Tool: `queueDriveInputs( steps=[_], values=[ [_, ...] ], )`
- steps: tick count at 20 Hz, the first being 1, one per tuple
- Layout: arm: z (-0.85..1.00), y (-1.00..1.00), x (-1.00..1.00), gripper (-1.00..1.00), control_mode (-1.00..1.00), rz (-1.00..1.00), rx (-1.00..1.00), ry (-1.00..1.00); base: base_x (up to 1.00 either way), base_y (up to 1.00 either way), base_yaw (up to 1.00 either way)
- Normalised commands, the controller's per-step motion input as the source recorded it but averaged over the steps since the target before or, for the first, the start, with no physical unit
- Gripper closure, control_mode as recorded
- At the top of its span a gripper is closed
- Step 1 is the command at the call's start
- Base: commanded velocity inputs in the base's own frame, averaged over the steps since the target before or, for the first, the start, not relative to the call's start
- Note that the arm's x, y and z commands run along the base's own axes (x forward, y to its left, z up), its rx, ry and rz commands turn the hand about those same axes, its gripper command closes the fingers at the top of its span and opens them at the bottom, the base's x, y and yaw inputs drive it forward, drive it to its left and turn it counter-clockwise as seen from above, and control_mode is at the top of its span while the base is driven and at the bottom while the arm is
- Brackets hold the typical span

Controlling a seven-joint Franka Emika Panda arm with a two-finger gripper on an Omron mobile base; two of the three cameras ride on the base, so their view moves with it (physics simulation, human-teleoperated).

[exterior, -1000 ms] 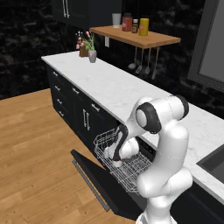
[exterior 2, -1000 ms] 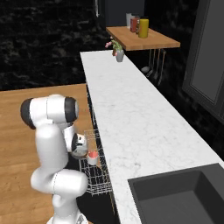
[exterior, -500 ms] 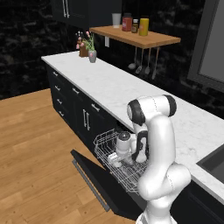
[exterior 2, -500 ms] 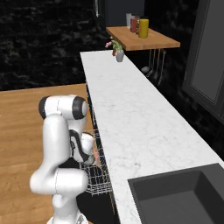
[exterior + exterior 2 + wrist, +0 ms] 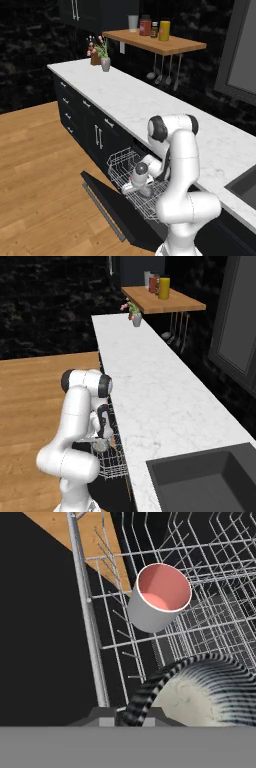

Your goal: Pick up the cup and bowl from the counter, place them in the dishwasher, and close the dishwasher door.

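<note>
Fyi your gripper is pinched on the bowl's striped rim, low inside the dishwasher's wire rack; cup sits w/ its red inside up in that rack, just beyond the bowl; dishwasher door hangs open.

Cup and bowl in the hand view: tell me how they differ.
The cup is a smooth grey-white cylinder with a pink-red inside; the bowl is wider, with a ribbed black-and-white striped outside and a speckled cream inside. The cup stands free in the rack; the bowl sits at the fingers. Both are inside the dishwasher rack.
</note>
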Motion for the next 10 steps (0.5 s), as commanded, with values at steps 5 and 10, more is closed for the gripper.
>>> queueDriveInputs(
  steps=[5, 10],
  values=[
    [-0.21, 0.0, 0.43, 1.0, -1.0, 0.0, -0.04, 0.0, 0.0, 0.0, 0.0],
    [-0.08, 0.0, 0.26, 1.0, -1.0, 0.0, 0.0, 0.0, 0.0, 0.0, 0.0]
  ],
)
